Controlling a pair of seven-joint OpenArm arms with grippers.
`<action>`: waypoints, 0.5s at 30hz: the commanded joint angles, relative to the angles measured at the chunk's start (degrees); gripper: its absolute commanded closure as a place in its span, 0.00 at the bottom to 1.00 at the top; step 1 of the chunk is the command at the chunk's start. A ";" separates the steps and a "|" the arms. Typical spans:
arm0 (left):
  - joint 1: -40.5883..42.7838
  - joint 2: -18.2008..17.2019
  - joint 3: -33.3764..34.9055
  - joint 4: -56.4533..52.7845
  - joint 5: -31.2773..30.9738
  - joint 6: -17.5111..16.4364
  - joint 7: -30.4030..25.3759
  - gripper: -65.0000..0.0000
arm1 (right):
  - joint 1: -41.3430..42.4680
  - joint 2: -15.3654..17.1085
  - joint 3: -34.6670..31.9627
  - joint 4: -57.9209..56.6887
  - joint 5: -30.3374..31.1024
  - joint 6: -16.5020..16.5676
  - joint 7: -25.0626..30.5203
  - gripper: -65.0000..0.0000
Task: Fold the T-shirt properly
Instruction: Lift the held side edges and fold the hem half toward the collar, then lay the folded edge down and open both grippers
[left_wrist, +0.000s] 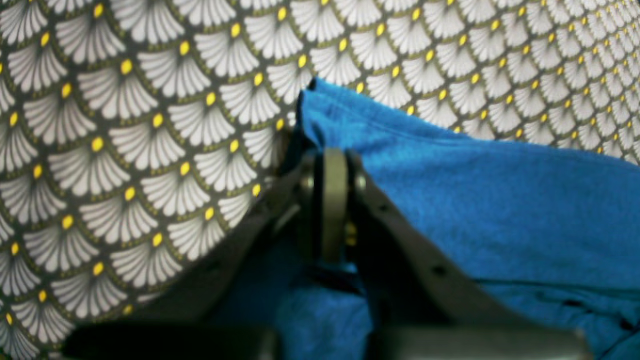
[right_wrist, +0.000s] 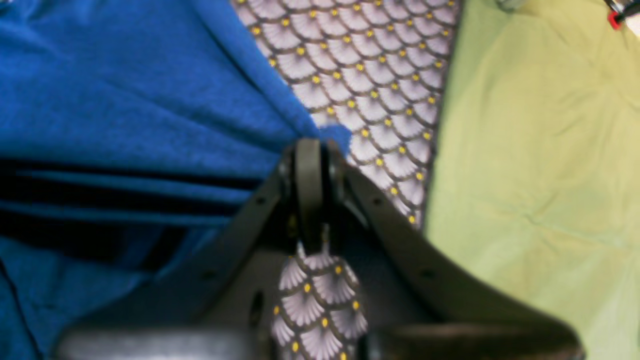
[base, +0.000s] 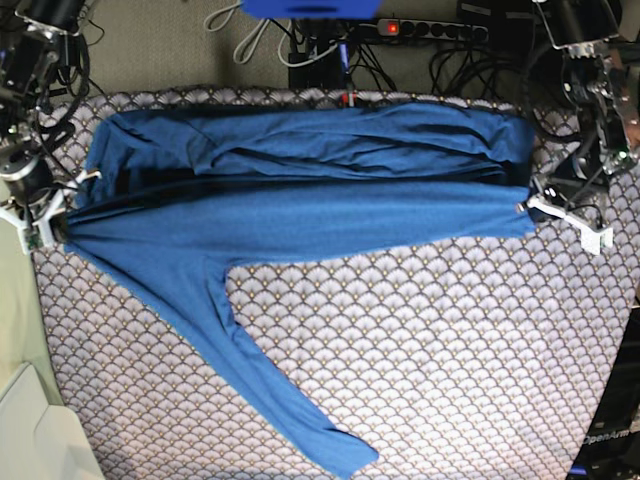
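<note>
Along the desk's far edge, the T-shirt lies stretched (one sleeve trailing). The left tool and right tool each pinch an end, likely keeping the fold taut.

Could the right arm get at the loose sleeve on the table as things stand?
Probably not yet. The right gripper is shut on the shirt's edge at one end, stretching it with the left gripper. The sleeve lies uncovered on the tablecloth, but the arm must release first.
</note>
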 joint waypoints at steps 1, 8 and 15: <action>-0.59 -1.19 -0.43 1.10 -0.63 -0.04 -0.65 0.99 | 0.42 1.04 1.37 0.83 0.36 -0.45 0.97 1.00; -1.03 -2.60 -0.43 1.19 -0.80 -0.04 3.57 0.99 | -0.54 1.04 4.62 0.56 0.09 -0.45 0.97 1.00; -0.59 -2.60 0.10 0.57 -0.27 -0.04 4.01 0.99 | -3.97 -0.28 4.18 0.65 0.27 -0.45 1.32 1.00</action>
